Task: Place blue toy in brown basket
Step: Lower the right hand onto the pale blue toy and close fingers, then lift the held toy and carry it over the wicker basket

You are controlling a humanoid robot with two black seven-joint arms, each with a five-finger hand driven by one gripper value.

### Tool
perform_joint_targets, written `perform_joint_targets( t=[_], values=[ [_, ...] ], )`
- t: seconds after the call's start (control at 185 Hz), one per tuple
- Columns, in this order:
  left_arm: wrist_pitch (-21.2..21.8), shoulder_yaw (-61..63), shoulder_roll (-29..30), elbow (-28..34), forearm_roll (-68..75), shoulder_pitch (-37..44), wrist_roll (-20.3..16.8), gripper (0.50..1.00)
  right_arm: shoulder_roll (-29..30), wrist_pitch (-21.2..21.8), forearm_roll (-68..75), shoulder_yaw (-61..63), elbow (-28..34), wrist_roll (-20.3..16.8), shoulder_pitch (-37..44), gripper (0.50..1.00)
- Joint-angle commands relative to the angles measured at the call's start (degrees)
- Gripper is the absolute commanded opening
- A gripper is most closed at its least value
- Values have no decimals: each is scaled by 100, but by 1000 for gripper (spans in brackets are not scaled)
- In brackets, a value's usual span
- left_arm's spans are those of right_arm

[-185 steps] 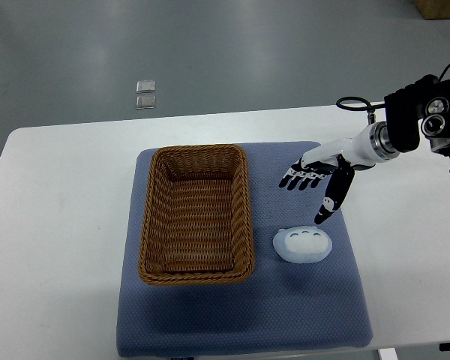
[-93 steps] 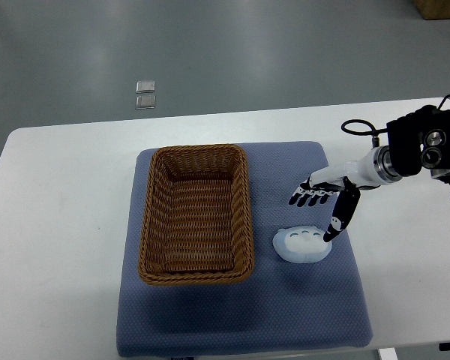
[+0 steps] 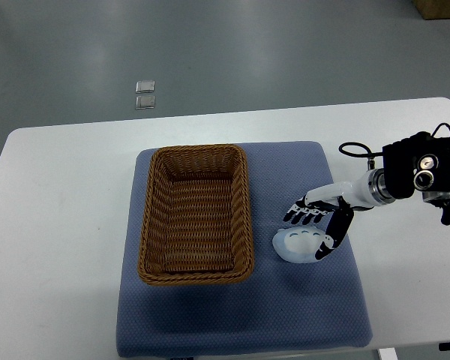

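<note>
Right hand (image 3: 313, 225) lower and nearer than a second ago, now down over blue toy (image 3: 300, 246). Fingers spread at toy's far edge, thumb at its right side; no closed grip yet. Toy unmoved: pale blue, rounded, three small ovals on top. Lies on blue mat (image 3: 285, 315), just right of brown basket (image 3: 196, 215).
</note>
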Motion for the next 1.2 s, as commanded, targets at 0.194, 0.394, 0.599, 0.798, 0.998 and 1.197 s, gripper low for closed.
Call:
perform_joint_targets(
  t=[0.194,0.394,0.599,0.798,0.998,1.197],
  values=[
    [0,1,0,0,0,0,-2,1000,39,-128,-9,96,-39,0,-247,909],
    [0,-8,0,0,0,0,7,1000,135,-303,-158,96,-109,0,-449,903],
    [0,-8,0,0,0,0,7,1000,258,-760,-457,87,-311,0,-669,621],
    [0,-8,0,0,0,0,7,1000,30,-708,-756,87,-311,0,-564,500],
    [0,-8,0,18,0,0,7,1000,-102,-541,-729,96,-250,0,218,500],
    [0,-8,0,0,0,0,7,1000,249,-462,-694,87,-267,0,1114,500]
  ],
)
